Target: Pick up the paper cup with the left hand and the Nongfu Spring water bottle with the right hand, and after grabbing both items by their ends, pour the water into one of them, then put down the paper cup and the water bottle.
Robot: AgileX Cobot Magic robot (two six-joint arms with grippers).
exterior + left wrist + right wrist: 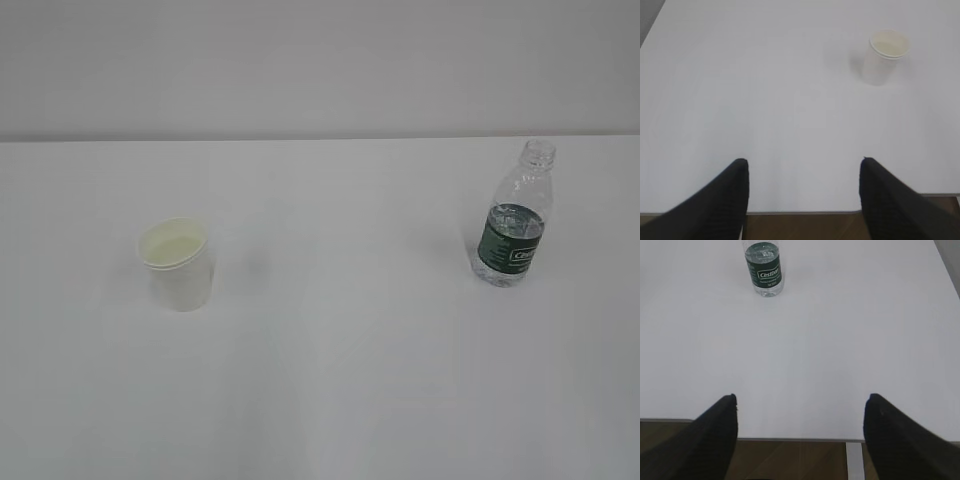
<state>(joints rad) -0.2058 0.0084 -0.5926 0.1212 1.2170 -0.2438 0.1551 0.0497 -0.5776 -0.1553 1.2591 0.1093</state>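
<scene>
The white paper cup [178,264] stands upright on the left of the white table [330,330]; the left wrist view has the cup [885,56] far ahead and to the right. The C'estbon water bottle [516,218], clear with a dark green label and no cap, stands upright on the right, with water up to about the label's top. In the right wrist view the bottle [764,267] is far ahead, left of centre. My left gripper [803,162] and right gripper [801,397] both hang open and empty above the table's near edge. Neither arm shows in the exterior view.
A pale wall [320,60] rises behind the table's back edge. The table's near edge [800,212] and brown floor [790,460] lie just below both grippers. A table corner shows at the right wrist view's top right [940,250].
</scene>
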